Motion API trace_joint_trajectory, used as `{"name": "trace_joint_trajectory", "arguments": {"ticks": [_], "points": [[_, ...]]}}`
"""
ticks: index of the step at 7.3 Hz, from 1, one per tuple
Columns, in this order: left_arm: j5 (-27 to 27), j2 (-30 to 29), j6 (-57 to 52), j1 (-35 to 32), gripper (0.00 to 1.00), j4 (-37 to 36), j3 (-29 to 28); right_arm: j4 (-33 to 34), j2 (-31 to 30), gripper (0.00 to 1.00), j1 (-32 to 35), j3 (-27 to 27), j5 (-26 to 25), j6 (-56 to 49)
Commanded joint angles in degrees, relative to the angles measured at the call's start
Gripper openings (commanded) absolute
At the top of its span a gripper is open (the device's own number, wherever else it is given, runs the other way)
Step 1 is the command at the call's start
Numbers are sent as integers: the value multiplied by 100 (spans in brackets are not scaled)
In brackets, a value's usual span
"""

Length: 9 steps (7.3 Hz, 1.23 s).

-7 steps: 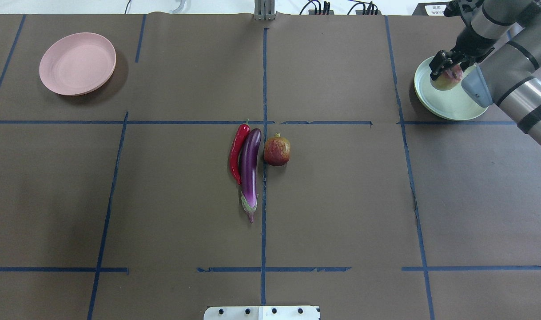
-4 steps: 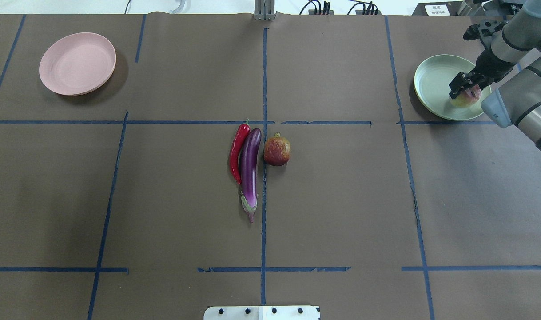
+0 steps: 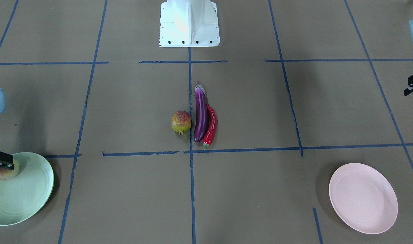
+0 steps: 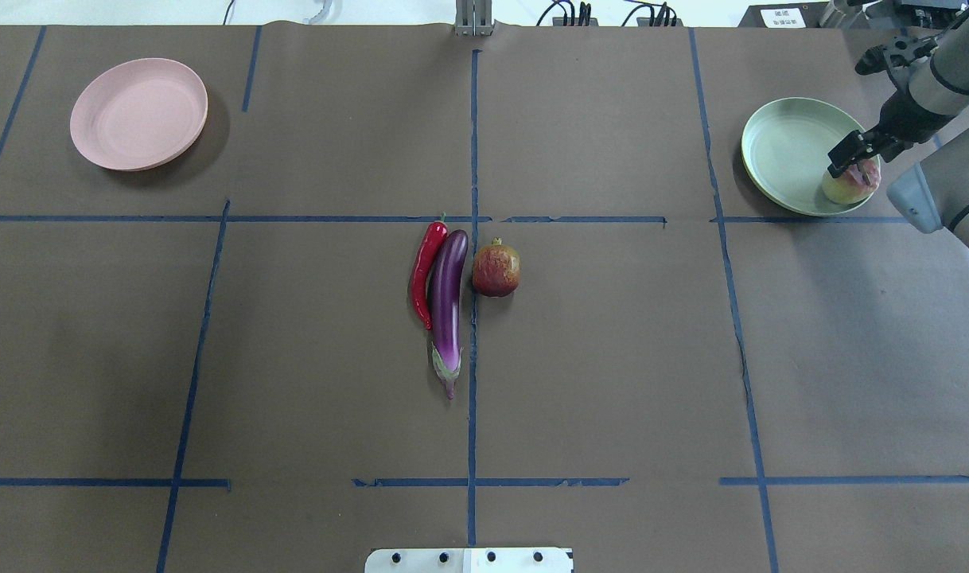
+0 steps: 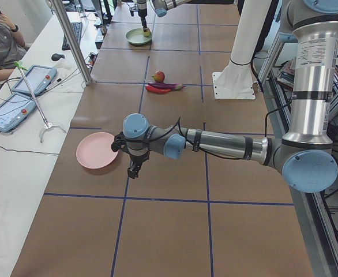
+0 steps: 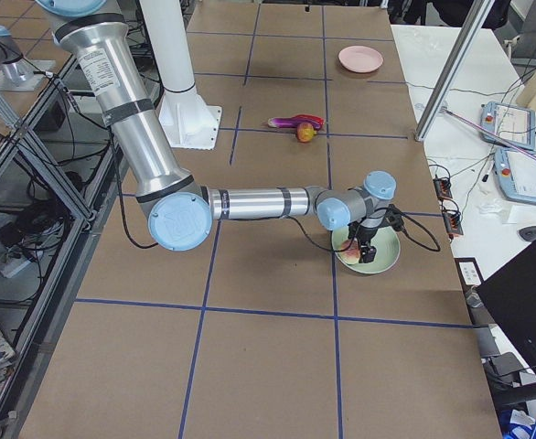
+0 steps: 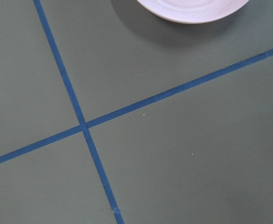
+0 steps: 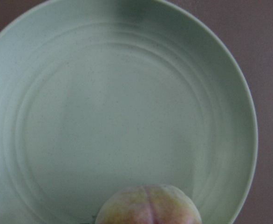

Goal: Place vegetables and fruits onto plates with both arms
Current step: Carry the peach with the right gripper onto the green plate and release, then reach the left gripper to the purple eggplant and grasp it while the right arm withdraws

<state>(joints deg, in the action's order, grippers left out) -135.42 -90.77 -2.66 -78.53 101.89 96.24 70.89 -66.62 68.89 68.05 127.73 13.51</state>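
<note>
Under my right gripper, the peach has slid across the pale green plate to its near rim, fingers no longer clenched on it. I judge withdrawing is next. I cannot tell whether the left gripper is clenched or released.

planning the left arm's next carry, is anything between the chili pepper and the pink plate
Nothing visible does. The chili pepper lies on the pink plate's side of the eggplant, and only bare table with blue tape lines lies between it and the pink plate.
</note>
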Motion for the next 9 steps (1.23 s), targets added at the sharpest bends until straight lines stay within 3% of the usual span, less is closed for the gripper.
{"name": "trace_joint_trajectory", "arguments": {"ticks": [1, 2, 4, 6, 8, 9], "points": [[50, -641, 990, 818, 100, 129, -26, 91, -8, 100, 369, 86, 172, -50], [59, -1113, 2084, 1170, 100, 129, -26, 92, -35, 100, 536, 95, 277, -137], [740, -2072, 4457, 2301, 100, 129, 0, 135, -183, 100, 1036, 121, 515, -821], [1435, -2959, 6339, 3313, 100, -324, 0, 136, -910, 100, 1240, 724, 516, -999], [2384, -3690, 7372, 4324, 100, -1099, -26, 206, -1054, 100, 1232, 956, 507, -947], [2658, -3754, 7812, 4712, 100, -1102, -44, 197, -1098, 100, 1232, 956, 507, -947]]}}
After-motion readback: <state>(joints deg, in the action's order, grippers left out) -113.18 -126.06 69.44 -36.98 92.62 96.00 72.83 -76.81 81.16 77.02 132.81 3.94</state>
